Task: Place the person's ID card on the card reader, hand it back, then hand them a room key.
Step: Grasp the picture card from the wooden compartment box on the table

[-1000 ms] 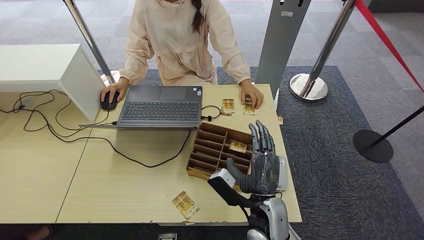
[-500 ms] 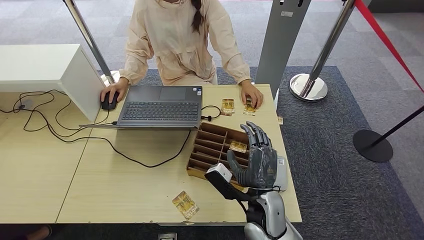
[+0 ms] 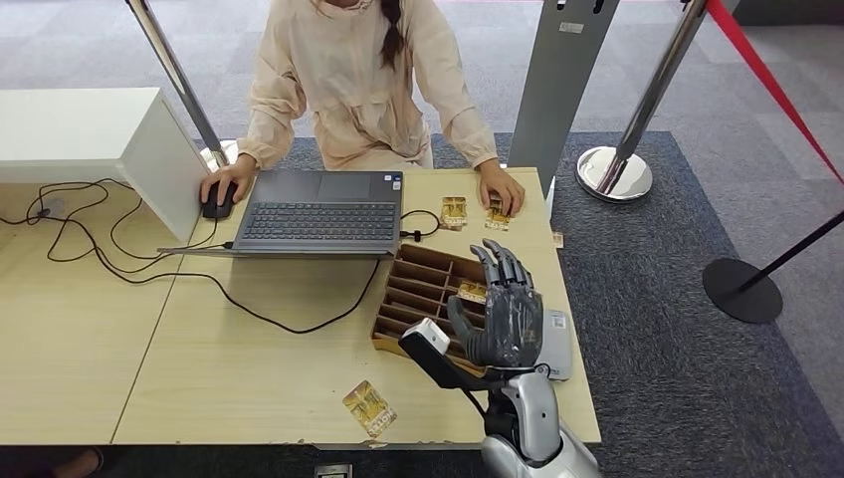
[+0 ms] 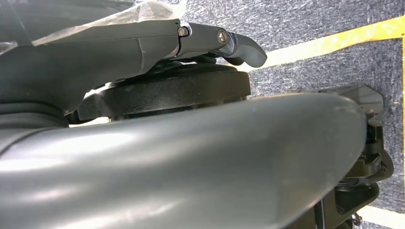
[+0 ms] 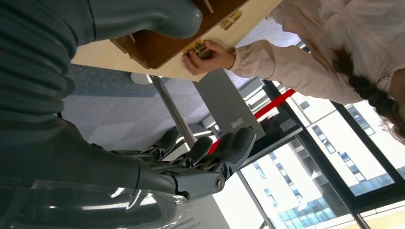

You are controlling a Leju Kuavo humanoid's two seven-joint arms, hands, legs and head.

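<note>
1. Right hand [image 3: 508, 314], lower centre-right, hovers empty with fingers spread; left hand [image 4: 224, 43]: can't tell.
2. ID card [image 3: 496, 211] sits under the person's hand [image 3: 501, 186], upper centre.
3. Looks like a wave: raised hand shifts sideways above the wooden tray [image 3: 423, 289].

**Robot body: surface notes**

Right hand [image 3: 506, 317]: dark grey, many-fingered, thick grey thumb. Fingers [image 3: 503, 263] darker and segmented, with rounded tips. Forearm [image 3: 532, 418] below it is silver, smooth and glossy. A black bracket with a white-faced block [image 3: 426, 339] juts from the wrist; thin black cable runs beside it.

Right wrist view: grey ribbed cover [image 5: 28, 62] and a small round screw [image 5: 219, 182] at a finger base. Clear plastic film wraps the lower casing.

Left wrist view: left hand [image 4: 210, 43] shows a dark grey finger with two small screws, over a black disc-shaped joint and a broad glossy grey shell.
</note>
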